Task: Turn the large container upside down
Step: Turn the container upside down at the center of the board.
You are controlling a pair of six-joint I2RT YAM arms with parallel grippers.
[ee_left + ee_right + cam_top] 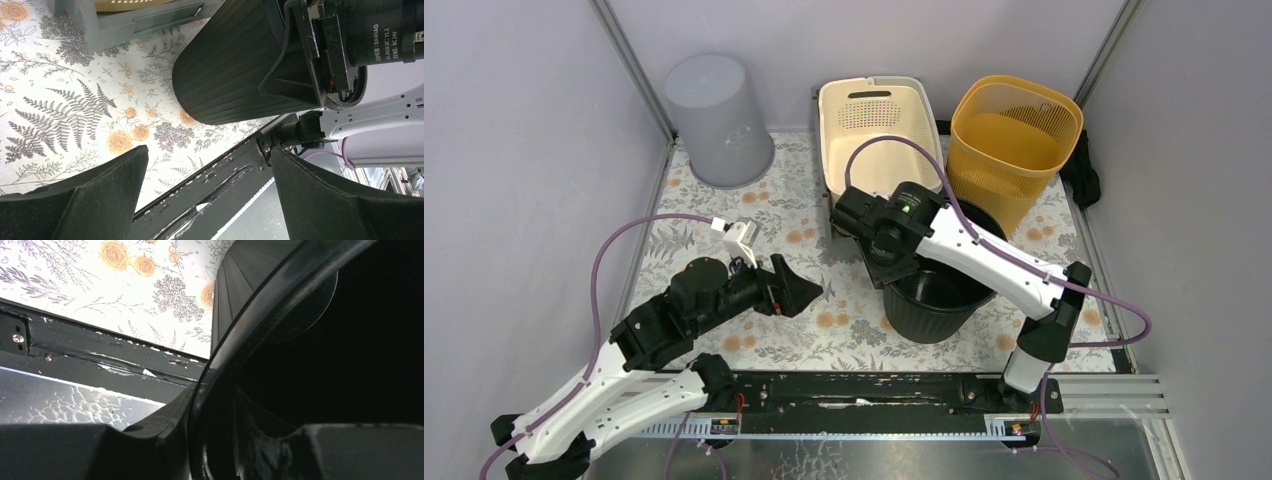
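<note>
The large black ribbed bucket [934, 300] stands mouth up on the floral mat, right of centre. My right gripper [889, 262] is closing on its near-left rim, one finger outside the wall and one inside. The right wrist view shows the rim [235, 340] between the fingers of my right gripper [240, 410], with the dark interior to the right. My left gripper [809, 290] is open and empty, a little left of the bucket and high over the mat. In the left wrist view the bucket [230, 65] lies ahead of the left gripper [209, 150], apart from it.
An upturned grey bin [719, 120] stands at the back left. A cream basket [874, 130] and a yellow mesh basket [1014, 130] stand just behind the bucket. The black base rail [874, 390] runs along the front edge. Walls close in on both sides.
</note>
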